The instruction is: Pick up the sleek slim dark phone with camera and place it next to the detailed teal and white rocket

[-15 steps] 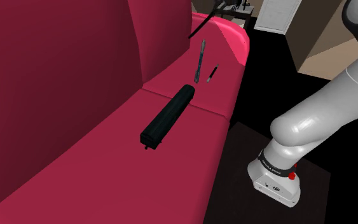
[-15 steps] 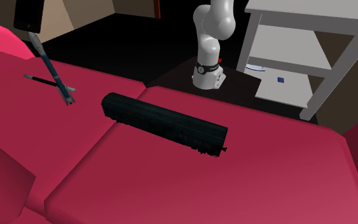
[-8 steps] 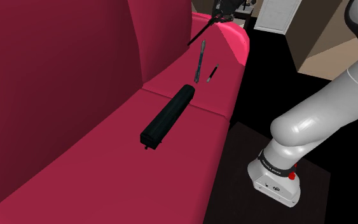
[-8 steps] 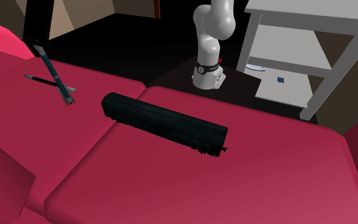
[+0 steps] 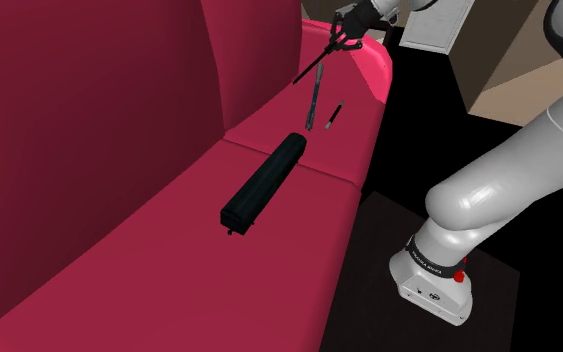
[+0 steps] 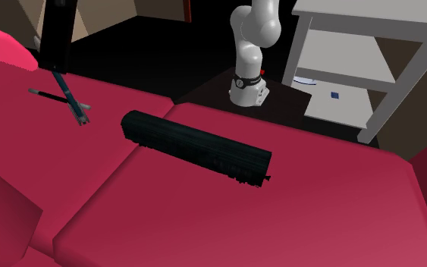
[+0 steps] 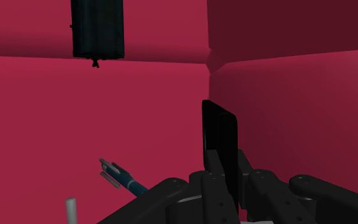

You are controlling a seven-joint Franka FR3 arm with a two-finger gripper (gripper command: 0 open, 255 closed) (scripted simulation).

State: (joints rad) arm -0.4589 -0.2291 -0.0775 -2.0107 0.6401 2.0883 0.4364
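The pickup was done. The gripper (image 7: pixel 227 168) was clenched on the phone (image 7: pixel 220 137), its two fingers pinching the flat faces at the end nearest the hand. In the second exterior view the phone (image 6: pixel 55 34) hung upright in the air over the far end of the red sofa (image 6: pixel 227 220), just above the rocket (image 6: pixel 66 92) and clear of the cushion. By my reading the placing was left: lowering the phone to the seat beside the rocket and letting go.

The phone looked like a very thin, plain black slab with squared corners. No camera or other marking could be made out on it. The rocket (image 7: pixel 124 179) lay on the seat, slim and teal with a pale end, beside a small dark stick (image 6: pixel 46 95). A long black train car (image 6: pixel 196 146) lay well apart from both.
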